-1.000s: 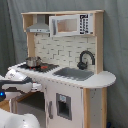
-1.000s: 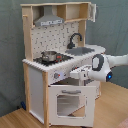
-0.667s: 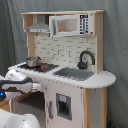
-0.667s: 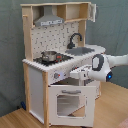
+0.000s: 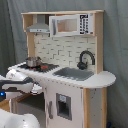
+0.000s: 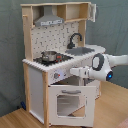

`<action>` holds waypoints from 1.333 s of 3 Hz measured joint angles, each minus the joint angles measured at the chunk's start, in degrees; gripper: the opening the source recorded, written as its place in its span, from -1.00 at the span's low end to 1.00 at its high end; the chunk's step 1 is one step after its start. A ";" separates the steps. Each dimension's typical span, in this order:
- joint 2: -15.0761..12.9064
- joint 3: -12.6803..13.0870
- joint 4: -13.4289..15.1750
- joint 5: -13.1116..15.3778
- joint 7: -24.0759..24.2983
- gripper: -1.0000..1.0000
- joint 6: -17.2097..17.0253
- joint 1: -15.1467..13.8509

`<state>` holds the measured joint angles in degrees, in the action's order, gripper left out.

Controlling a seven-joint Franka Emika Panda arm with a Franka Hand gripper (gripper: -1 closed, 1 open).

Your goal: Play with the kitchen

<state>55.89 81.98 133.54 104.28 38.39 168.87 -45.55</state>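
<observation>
The kitchen (image 5: 65, 50) is a tall white and light-wood toy unit, seen in both exterior views. A small pot (image 6: 49, 55) stands on its stovetop, with a grey sink (image 6: 82, 50) and black faucet (image 6: 75, 39) beside it. In the second exterior view the oven door (image 6: 67, 102) hangs tilted open. My gripper (image 6: 75, 72) reaches in from the second exterior view's right, just above the door's top edge and close to the knob panel (image 6: 56, 76). In the first exterior view my white arm (image 5: 17, 84) crosses the kitchen's left front, and the open oven's inside shows below it.
A range hood (image 5: 39, 27) and a microwave (image 5: 70, 24) sit on the upper shelf. A cabinet door (image 5: 62, 105) is under the sink. A grey curtain hangs behind. The kitchen stands on a wooden surface (image 6: 15, 117). A white rounded robot part (image 5: 17, 120) fills the lower left.
</observation>
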 joint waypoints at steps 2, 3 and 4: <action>-0.01 0.00 0.04 -0.01 12.16 -1.00 0.03 0.04; -0.01 0.00 0.11 -0.01 18.71 -1.00 0.03 0.12; -0.01 0.00 0.16 -0.01 25.48 -1.00 0.03 0.19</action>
<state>55.88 81.97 133.70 104.28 63.86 168.90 -45.36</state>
